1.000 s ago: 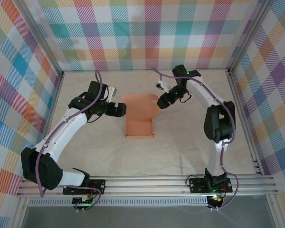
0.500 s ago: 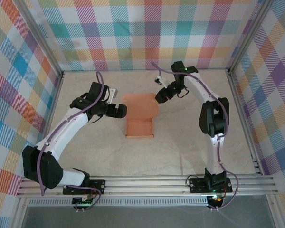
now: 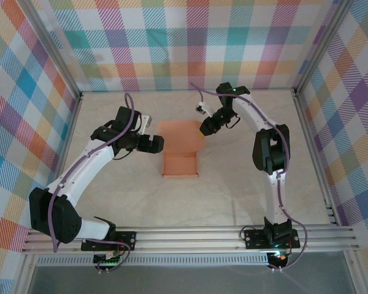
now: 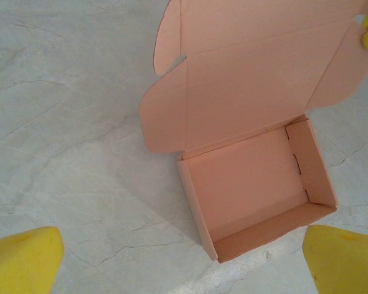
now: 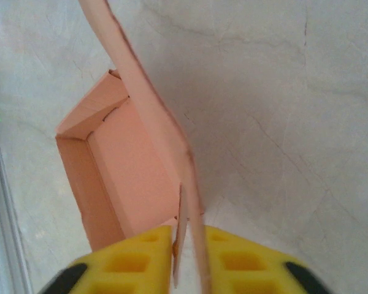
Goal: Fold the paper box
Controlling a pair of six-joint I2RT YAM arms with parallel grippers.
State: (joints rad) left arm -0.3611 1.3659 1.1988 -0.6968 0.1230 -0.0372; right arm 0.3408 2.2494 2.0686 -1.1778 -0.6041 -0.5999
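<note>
Jaws first, from the top camera: the left gripper (image 3: 152, 143) hangs spread wide just off the left side of the paper box (image 3: 180, 160) with nothing in it, while the right gripper (image 3: 207, 127) is closed down on the far-right corner of the lid (image 3: 180, 135). That box sits mid-table (image 3: 233, 196) between the two arms, with its tray (image 3: 180, 166) on the near side and the lid stretched out on the far side. Over to the left wrist: two yellow fingertips (image 4: 24, 260) sit in the bottom corners, well apart, with just bare marble-look surface and one tray corner between them. The tray walls are already standing, the lid is hinged off one long wall, and a rounded side flap (image 4: 162, 119) pokes out. A yellow tip of the other arm touches the opposite flap, up in the corner. My read is that this open hand is parked beside the box so it can steady the tray or tuck a flap when needed. Now the right wrist: the yellow pads (image 5: 141, 251) are pressed together on thin cardboard seen edge-on, lid panel and flap caught between them. The lid looks raised off the surface. Gripping at the corner gives leverage, I'd say, to swing the lid over its crease and onto the tray, so closing appears to be the step in hand.
</note>
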